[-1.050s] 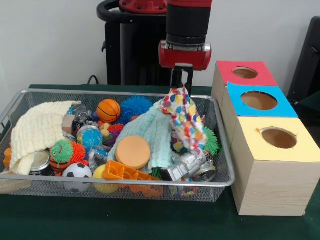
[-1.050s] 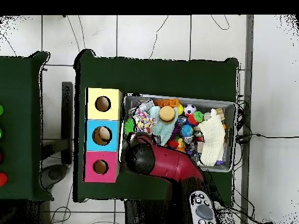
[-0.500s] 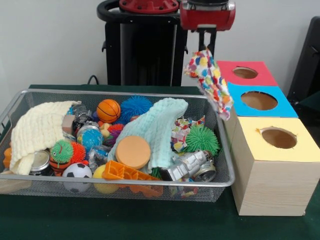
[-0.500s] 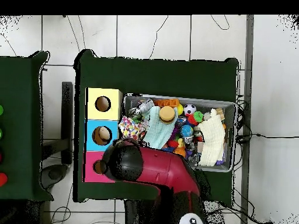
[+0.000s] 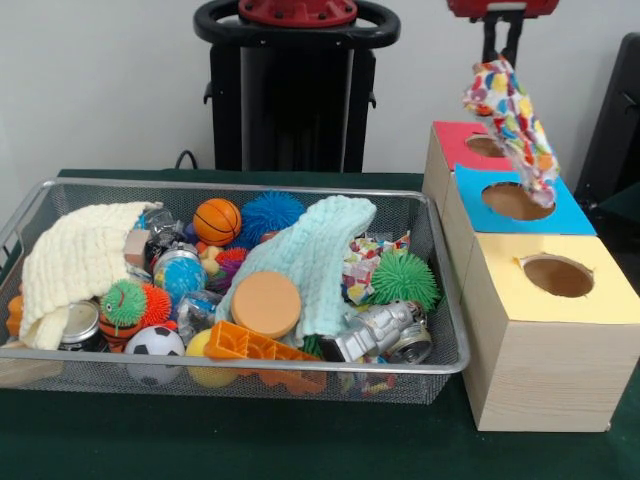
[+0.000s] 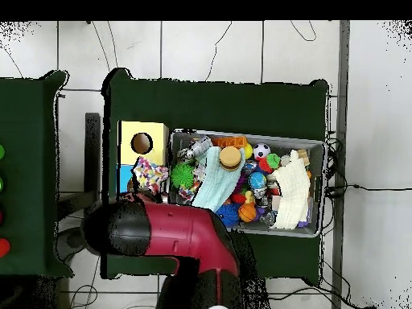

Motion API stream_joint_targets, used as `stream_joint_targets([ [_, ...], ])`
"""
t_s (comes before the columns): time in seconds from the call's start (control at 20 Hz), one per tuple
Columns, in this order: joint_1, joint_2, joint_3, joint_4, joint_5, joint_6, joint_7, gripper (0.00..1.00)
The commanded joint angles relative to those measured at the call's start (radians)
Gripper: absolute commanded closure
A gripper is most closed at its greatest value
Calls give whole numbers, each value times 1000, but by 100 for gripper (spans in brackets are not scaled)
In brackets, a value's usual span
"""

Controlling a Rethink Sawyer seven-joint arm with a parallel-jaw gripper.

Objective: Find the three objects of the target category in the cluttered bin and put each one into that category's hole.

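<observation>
Patterned cloth (image 5: 512, 112): hangs limp from the gripper (image 5: 503, 50) above the blue box (image 5: 560, 212) hole — soft, light, likely to drape or snag; held by its top corner.
Fingers: clamped on the cloth.
Wire bin (image 5: 440, 352): balls, two more cloths, cans, toys.
Boxes: holes look clear, though the cloth hides part of them.

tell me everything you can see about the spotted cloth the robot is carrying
The spotted cloth is a thin white fabric printed with red, yellow, blue and green dots. It hangs crumpled, pinched at its top by the gripper, out of the bin. Its lower end dangles over the blue box, near the hole, touching nothing else. From overhead it covers the blue top beside the yellow box.
</observation>
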Motion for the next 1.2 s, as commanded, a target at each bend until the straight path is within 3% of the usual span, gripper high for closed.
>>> stream_joint_targets([
  [0.05,67,74,-30,-93,59,-23,367,100],
  [0.55,152,180,-116,-210,26,-92,459,100],
  [1.2,113,191,-129,-290,25,6,415,100],
])
